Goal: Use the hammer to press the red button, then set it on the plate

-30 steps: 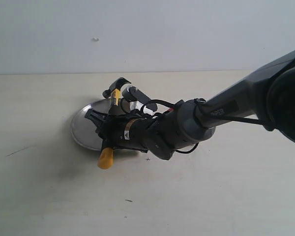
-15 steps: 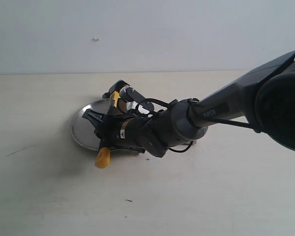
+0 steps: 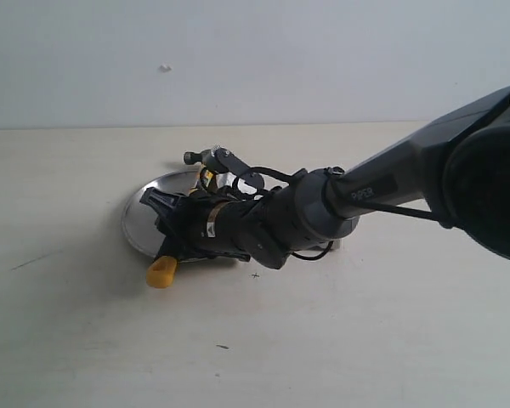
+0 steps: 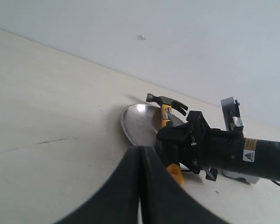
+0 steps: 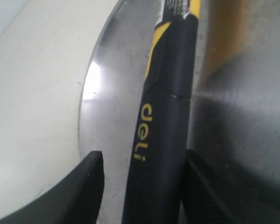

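Observation:
The hammer (image 3: 200, 156) lies across the silver plate (image 3: 138, 223), and its yellow tip (image 3: 161, 272) sticks out past the near rim. My right gripper (image 3: 161, 223) hovers low over the plate, open. The black-and-yellow handle (image 5: 164, 116) runs between the fingers, with a clear gap to one finger (image 5: 91, 186). In the left wrist view the hammer head (image 4: 167, 101) rests at the plate's far rim (image 4: 136, 122). My left gripper (image 4: 140, 156) is shut and empty, some way back from the plate. The red button is hidden behind the right arm.
The right arm (image 3: 382, 183) stretches in from the right and covers the table to the right of the plate. A pale wall (image 3: 255, 59) runs along the back edge of the table. Small dark marks (image 3: 223, 346) dot the tabletop.
The hammer has dropped flatter onto the plate; its yellow tip slid down and left and its head sank. The right gripper moved lower and its fingers have parted from the handle.

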